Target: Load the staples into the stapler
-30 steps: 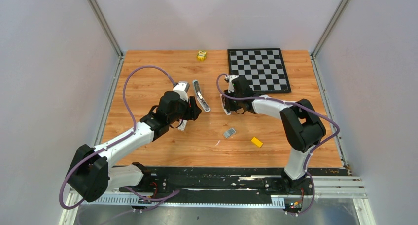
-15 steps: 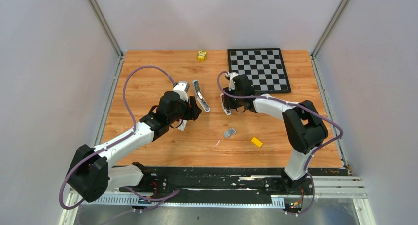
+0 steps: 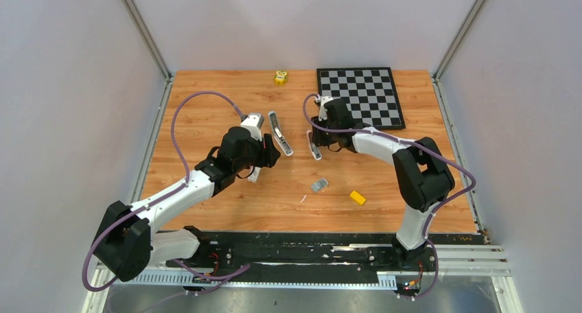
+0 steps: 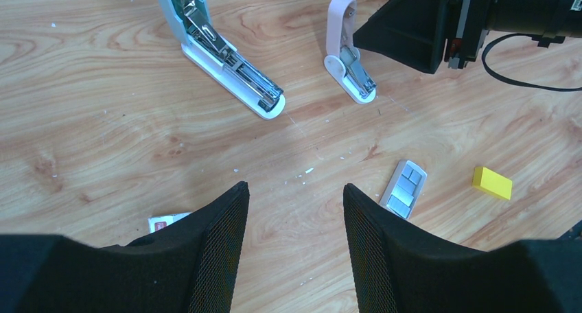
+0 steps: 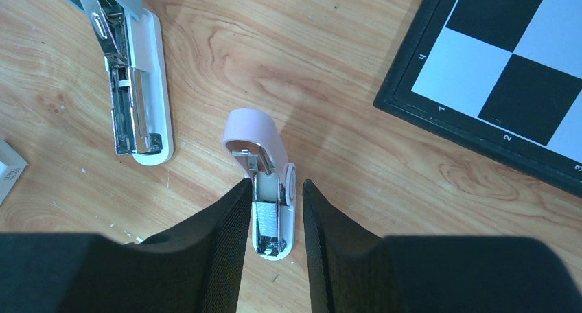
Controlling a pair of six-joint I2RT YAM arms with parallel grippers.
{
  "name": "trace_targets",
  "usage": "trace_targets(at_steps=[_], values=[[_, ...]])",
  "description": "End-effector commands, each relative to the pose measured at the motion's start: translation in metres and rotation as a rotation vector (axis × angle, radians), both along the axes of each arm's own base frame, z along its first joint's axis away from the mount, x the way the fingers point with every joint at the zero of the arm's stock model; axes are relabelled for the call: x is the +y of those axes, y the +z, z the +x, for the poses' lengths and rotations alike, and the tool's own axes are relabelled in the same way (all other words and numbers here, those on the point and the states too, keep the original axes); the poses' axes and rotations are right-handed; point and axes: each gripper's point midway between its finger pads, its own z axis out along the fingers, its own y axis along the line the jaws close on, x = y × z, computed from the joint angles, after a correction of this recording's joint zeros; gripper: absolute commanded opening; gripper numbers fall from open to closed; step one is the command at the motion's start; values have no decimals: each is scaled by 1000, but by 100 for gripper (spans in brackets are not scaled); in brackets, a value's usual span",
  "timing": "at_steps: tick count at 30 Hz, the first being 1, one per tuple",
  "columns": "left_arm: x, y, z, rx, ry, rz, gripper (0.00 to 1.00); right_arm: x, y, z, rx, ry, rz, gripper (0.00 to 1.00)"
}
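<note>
While left hand gapes empty, right hand, part-open, straddles rounded pink stapler, ridged staples inside.

A black-and-white checkered board and a small yellow rectangular block are lying on the wooden table.

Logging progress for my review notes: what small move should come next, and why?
Probably settle the staples with the right fingers: the left ones stand open and empty, the staples lie in the channel, and the right fingers straddle the opened pink stapler.
</note>
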Motion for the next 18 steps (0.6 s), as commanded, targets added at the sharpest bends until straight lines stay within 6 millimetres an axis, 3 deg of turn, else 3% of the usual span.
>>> trace_targets(at_steps=[1, 18], values=[[0, 2, 0, -21, -11, -4, 56, -6, -9, 6, 18, -18, -26, 37], [-1, 5, 0, -35, -21, -16, 56, -12, -29, -2, 57, -25, -55, 33]])
